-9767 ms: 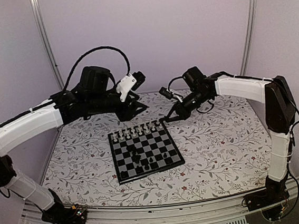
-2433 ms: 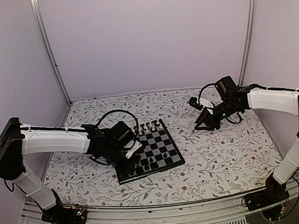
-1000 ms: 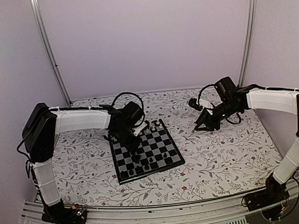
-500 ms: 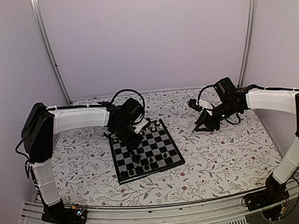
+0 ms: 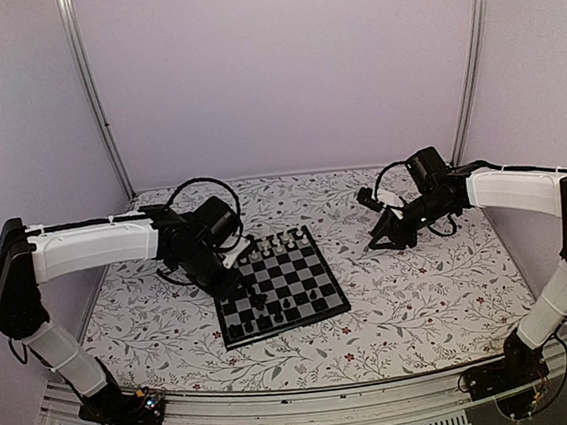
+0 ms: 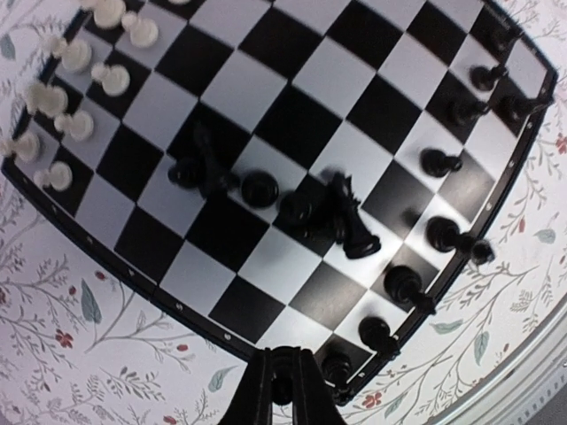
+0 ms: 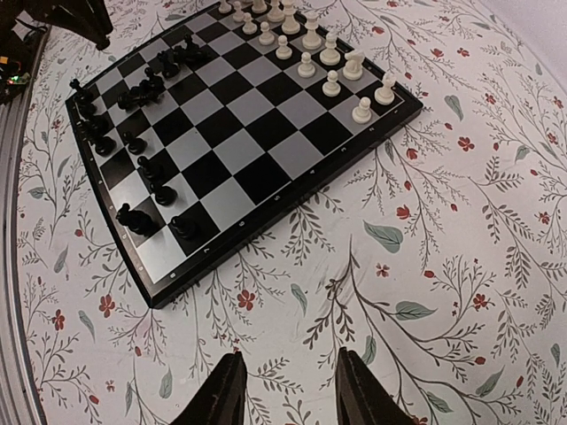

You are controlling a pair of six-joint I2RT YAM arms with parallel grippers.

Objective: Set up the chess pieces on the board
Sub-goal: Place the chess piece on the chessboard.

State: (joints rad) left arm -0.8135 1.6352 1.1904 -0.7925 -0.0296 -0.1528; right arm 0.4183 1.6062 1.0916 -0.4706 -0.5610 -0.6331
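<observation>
Finds the board (image 5: 304,269) mid-table on the floral tabletop (image 5: 422,290), white chess pieces (image 5: 274,243) ranked along its far edge, black ones on the near rows (a few toppled (image 6: 350,226) mid-board). Shows the left gripper (image 6: 282,390) above the board's left edge, jaws closed on a black chess piece. Shows the right gripper (image 7: 288,390) well off to the right, jaws spread, empty.

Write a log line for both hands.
left hand: holding a black chess piece, by small black-and-grey checkered chessboard | right hand: open, over floral tabletop | tiny black chess pieces: some toppled mid-board
</observation>
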